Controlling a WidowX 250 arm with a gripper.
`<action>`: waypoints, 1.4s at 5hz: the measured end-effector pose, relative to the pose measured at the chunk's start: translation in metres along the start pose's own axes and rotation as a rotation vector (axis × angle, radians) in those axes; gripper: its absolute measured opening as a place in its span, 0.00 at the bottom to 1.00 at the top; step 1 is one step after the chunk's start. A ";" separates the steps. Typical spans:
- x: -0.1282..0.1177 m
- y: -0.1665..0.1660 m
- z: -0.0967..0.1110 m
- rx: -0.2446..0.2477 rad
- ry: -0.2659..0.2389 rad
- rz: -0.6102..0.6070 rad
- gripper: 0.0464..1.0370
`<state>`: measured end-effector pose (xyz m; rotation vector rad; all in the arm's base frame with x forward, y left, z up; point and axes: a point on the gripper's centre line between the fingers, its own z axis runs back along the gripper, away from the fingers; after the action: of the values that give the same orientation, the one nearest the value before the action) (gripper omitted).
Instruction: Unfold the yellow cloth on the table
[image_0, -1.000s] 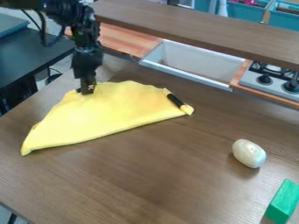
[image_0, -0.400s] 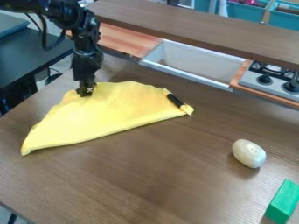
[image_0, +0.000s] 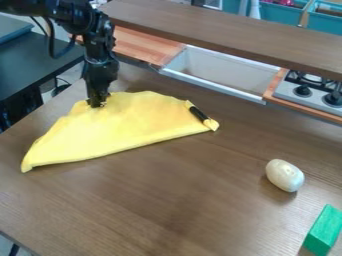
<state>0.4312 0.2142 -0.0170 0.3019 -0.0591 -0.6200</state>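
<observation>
On the worktop (image_0: 167, 210), the nearest is a green block (image_0: 323, 230), then a white egg-shaped object (image_0: 284, 175), and more to the left lies the yellow cloth (image_0: 120, 130), with a black piece (image_0: 198, 114) at its right corner and its far edge pinched by the gripper (image_0: 97, 104).

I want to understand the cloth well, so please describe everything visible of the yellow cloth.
The yellow, soft-looking fabric cloth lies folded on the brown wooden table, roughly a half-moon, with a wavy far edge and straighter near edge. The black two-finger gripper touches its far edge; a black cylindrical object lies at its right corner.
</observation>
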 end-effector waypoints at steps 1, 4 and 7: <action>0.001 0.000 0.001 -0.001 -0.006 -0.004 0.14; 0.008 -0.010 0.016 -0.066 -0.086 -0.014 0.00; 0.008 -0.040 0.074 0.011 -0.201 -0.087 0.00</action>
<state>0.4046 0.1598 0.0413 0.2527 -0.2435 -0.7351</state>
